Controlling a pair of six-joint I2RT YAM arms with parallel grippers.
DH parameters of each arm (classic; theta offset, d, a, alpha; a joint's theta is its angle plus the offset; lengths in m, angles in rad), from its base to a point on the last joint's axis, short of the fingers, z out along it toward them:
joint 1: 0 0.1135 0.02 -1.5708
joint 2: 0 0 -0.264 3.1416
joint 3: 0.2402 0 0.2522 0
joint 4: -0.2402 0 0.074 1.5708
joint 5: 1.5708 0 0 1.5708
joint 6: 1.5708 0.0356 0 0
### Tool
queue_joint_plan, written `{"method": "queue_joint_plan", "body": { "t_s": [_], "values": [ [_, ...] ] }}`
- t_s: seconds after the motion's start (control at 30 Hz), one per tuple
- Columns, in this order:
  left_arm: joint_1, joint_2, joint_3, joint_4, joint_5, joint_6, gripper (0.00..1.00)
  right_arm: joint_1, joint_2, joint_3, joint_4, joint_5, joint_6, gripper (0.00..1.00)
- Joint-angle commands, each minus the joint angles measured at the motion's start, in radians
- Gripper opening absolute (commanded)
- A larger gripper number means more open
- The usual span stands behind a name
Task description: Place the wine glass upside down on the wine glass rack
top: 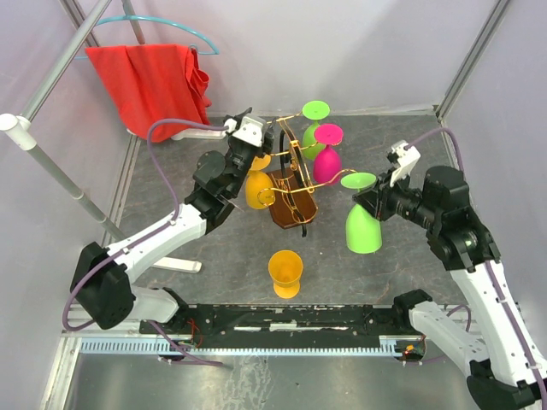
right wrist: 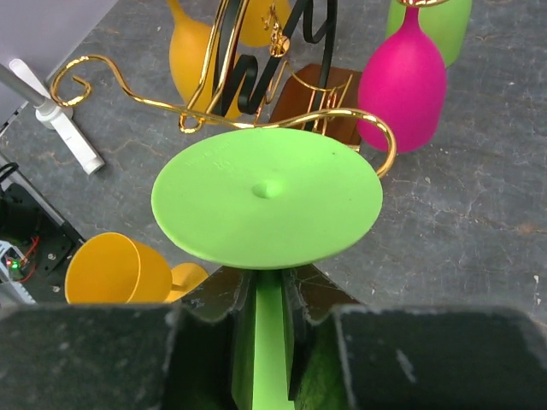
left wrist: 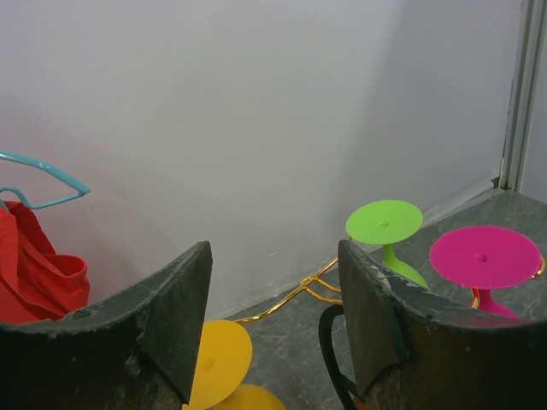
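The wine glass (top: pixel 363 229), lime green, is off the counter (top: pixel 231 256) and upside down: bowl below, round foot on top. The right fingers (right wrist: pixel 209 299) are clenched around its stem just under the foot. The glass is held at the right side of the wine glass rack (top: pixel 282 209). Its foot is level with the curled end of 1 gold wire arm. In the right wrist view that scroll curves round the foot's far rim, but whether they touch cannot be told.

Nearer the arm bases, 1 orange glass (top: pixel 285 273) stands upright on the counter, apart from the rack's dark wooden base.

On the rack, 4 glasses already hang upside down. 2 more orange glasses are on the left, a magenta glass (top: pixel 326 162) is on the right and another green glass (top: pixel 314 141) is behind it.

The left fingers (left wrist: pixel 167 333) are spread apart and grasp nothing. They are high at the rack's left side, above the hanging orange glasses.

At the far left, a red cloth (top: pixel 149 81) is draped over a teal hanger (top: pixel 201 38).
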Motion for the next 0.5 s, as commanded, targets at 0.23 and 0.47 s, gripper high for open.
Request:
{"method": "queue_joint_plan", "body": {
  "t_s": [0.23, 0.47],
  "values": [
    [0.0, 0.02, 0.057, 0.011, -0.028, -0.037, 0.68, -0.002, -0.145, -0.25, 0.298, 0.045, -0.001, 0.01],
    [0.0, 0.044, 0.069, 0.014, -0.029, -0.026, 0.68, -0.002, -0.161, -0.374, 0.507, 0.115, 0.039, 0.01]
  ]
}}
